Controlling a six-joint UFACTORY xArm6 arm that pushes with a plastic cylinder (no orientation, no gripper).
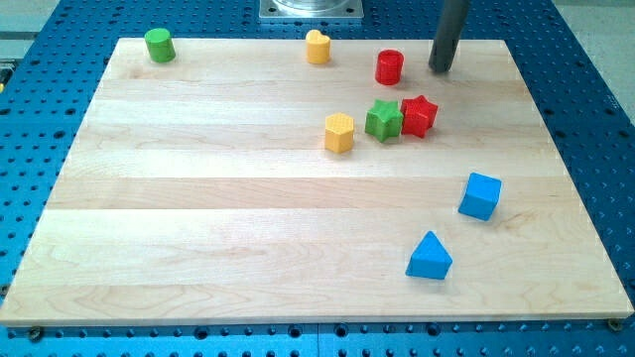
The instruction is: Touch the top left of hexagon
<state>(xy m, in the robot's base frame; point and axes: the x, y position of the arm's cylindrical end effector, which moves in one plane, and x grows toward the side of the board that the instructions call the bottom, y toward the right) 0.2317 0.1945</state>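
1. A pale wood counter (pixel 198 198) sits on a blue pegged bench.
2. The tool is a bare rod holding nothing; my tip (pixel 440 69) rests near the view's top right, just right of the red cylinder (pixel 390 67).
3. The yellow hexagon (pixel 339 132) lies mid-board, beside the green star (pixel 383 120).
4. Approach not begun, I'd say: next, swing left behind the cylinder, then down to its upper-left corner.
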